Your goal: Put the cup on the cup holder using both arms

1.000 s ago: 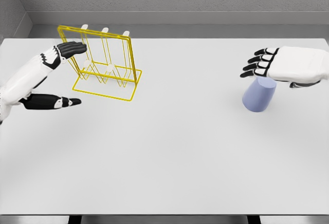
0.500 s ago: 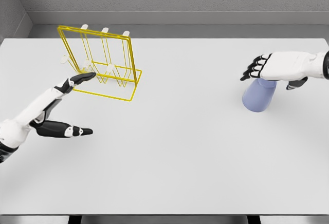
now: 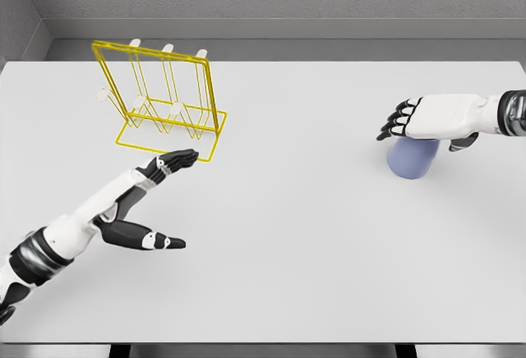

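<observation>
**Right hand settling over the cup, left coming round the rack**

My right hand has dropped lower onto the cup, fingers curled over its top, no grip that I can see; the thumb side is hidden. My left hand, spread and empty, has swung round to the near right corner of the rack. The cup stands on the counter, right under my right palm.
</observation>
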You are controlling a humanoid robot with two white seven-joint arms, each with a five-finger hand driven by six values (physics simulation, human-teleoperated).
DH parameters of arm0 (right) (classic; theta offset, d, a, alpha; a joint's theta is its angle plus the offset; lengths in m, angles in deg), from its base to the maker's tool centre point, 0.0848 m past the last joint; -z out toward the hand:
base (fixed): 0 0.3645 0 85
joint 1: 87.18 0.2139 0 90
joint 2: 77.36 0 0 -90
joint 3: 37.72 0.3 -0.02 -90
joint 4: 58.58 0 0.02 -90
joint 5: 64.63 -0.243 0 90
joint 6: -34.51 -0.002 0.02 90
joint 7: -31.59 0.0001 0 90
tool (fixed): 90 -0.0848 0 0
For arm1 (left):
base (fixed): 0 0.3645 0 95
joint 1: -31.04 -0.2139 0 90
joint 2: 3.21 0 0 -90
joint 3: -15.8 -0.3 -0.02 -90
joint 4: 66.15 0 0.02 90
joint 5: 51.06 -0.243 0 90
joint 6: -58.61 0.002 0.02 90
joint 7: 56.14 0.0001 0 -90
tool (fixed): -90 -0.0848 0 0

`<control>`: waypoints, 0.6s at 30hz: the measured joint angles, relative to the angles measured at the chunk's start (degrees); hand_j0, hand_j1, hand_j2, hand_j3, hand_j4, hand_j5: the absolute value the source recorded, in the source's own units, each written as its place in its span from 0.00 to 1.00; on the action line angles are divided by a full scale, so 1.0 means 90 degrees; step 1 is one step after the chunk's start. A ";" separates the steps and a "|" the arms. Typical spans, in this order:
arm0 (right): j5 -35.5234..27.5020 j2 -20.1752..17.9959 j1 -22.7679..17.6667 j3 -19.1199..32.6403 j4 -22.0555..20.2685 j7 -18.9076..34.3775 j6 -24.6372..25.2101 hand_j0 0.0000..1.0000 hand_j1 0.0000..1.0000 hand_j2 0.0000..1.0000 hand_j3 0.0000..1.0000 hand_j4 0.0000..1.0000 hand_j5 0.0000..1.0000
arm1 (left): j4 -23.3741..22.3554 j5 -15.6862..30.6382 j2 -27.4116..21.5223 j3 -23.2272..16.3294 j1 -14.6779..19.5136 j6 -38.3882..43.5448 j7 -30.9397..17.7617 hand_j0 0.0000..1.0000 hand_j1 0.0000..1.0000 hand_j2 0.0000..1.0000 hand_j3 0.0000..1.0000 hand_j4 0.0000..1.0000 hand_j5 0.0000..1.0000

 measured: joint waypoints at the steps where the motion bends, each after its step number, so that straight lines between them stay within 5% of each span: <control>1: 0.0007 0.0000 0.0000 0.0000 0.0000 0.0045 0.0000 0.90 0.90 0.90 0.90 0.90 0.90 | 0.0000 0.0055 0.0086 -0.0004 0.0029 0.0199 -0.0016 1.00 1.00 1.00 1.00 1.00 1.00; 8: 0.0155 0.0009 0.0000 0.0002 -0.0012 0.0191 0.0000 0.79 0.79 0.79 0.79 0.79 0.79 | -0.0001 0.0618 0.0428 -0.0075 0.0254 0.1353 -0.0117 1.00 1.00 1.00 1.00 1.00 1.00; 18: 0.0279 -0.0002 -0.0010 0.0039 -0.0021 0.0212 -0.0011 0.64 0.64 0.64 0.64 0.64 0.64 | -0.0053 0.0686 0.0662 -0.0279 0.0322 0.1868 -0.0134 1.00 1.00 1.00 1.00 1.00 1.00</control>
